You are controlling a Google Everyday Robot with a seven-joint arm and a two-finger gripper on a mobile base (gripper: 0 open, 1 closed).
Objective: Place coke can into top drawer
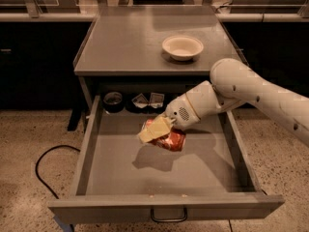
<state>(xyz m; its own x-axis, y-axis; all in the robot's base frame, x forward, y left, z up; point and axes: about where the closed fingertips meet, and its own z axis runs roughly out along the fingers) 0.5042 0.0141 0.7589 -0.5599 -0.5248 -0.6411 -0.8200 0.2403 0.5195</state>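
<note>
The coke can (169, 139), red-orange and slightly dented, lies on its side between the fingers of my gripper (155, 131), over the middle of the open top drawer (159, 170). The gripper is shut on the can; its pale yellow fingers (152, 130) cover the can's left end. My white arm (241, 88) reaches in from the right. The can casts a shadow on the drawer floor below it, so it hangs a little above the floor. The drawer's dark wire handle (168, 215) is at the front panel.
A white bowl (182, 47) sits on the grey cabinet top (125, 42). At the drawer's back are a small dark round tin (113, 100) and two small packets (148, 100). A black cable (46, 168) runs on the speckled floor at left.
</note>
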